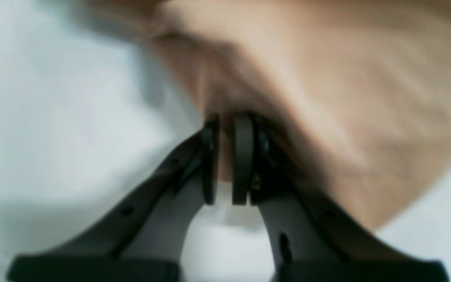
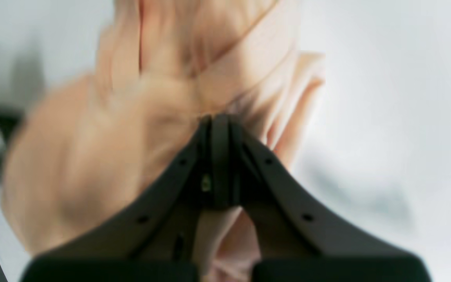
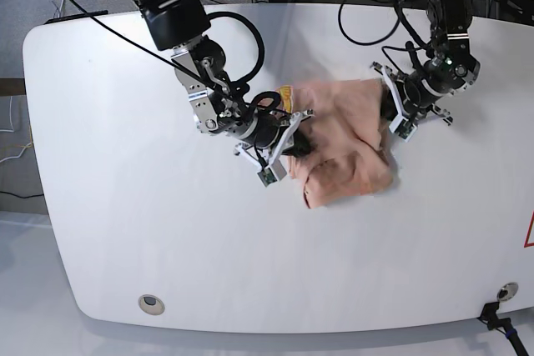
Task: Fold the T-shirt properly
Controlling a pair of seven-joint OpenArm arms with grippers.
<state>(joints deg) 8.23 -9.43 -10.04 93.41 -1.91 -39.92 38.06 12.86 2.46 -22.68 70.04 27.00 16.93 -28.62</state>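
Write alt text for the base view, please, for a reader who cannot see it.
Two robot arms grip a crumpled peach T-shirt from opposite sides on a white table. The right gripper pinches its left edge, the left gripper its right edge.

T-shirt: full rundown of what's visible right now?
The T-shirt is peach-pink, soft knit-looking fabric, bunched in a crumpled heap near the middle of the white table, not flat or folded. A bit of yellow print shows at its upper-left edge. The right gripper and left gripper each pinch cloth at opposite sides. Wrist views are blurred.
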